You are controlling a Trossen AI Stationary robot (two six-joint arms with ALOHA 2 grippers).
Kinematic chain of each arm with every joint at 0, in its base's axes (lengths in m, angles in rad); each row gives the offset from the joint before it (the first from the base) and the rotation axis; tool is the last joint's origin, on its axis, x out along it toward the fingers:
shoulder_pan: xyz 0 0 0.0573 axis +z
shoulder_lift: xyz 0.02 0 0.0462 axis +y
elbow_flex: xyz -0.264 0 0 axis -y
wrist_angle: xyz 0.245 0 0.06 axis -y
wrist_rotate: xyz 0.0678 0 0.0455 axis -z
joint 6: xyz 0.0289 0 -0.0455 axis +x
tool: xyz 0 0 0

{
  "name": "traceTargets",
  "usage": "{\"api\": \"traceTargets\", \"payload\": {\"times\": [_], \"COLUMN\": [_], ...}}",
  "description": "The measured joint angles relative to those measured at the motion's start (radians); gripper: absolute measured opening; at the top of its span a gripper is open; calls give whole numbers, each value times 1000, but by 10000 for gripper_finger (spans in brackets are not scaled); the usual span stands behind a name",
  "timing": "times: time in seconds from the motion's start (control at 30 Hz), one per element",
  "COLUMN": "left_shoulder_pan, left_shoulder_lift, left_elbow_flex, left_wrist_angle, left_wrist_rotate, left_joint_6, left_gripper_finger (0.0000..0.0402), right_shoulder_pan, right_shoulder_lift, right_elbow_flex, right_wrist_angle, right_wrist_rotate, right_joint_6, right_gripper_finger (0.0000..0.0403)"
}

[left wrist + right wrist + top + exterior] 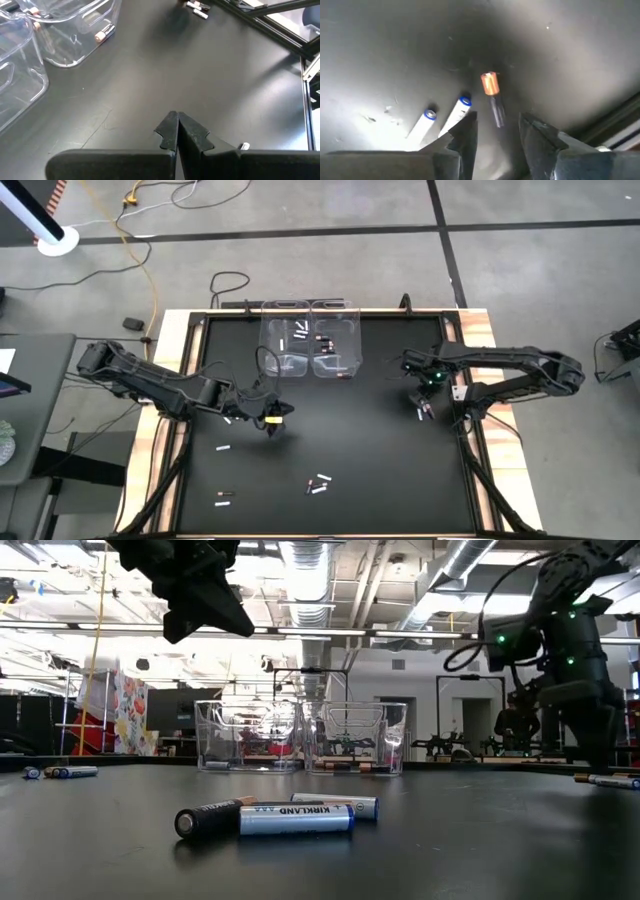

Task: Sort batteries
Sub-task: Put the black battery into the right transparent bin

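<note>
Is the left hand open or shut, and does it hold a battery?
Shut, and empty: in the left wrist view the left hand's two fingers press together with nothing between them, above the bare black table.

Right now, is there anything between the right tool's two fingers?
Yes. In the right wrist view, a dark battery with a copper end lies on the black table in the gap of the open right tool, not yet gripped.

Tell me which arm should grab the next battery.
Right. The right hand hangs open just above a copper-tipped dark battery, which lies in line with the gap between its fingers. The left hand is shut over bare table, with no battery beneath it.
</note>
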State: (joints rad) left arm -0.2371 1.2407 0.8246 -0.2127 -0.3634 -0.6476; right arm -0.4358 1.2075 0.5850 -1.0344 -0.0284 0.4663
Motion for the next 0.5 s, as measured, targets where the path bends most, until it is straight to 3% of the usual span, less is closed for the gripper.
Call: {"api": "traceTargets", "payload": {"times": [0.5], "left_shoulder_pan": [0], "left_shoulder_lift": [0], "left_elbow_flex": [0], "left_wrist_angle": [-7], "left_wrist_rotate": [25], "left_joint_6": [-1], "left_gripper_finger": [0], "right_shoulder_pan": [-5], "right_shoulder_lift": [193], "right_elbow_flex": [-12], "right_wrist_angle": [81], "right_wrist_rotate": [-1], "right_joint_6": [15], "right_gripper_finger": [128]}}
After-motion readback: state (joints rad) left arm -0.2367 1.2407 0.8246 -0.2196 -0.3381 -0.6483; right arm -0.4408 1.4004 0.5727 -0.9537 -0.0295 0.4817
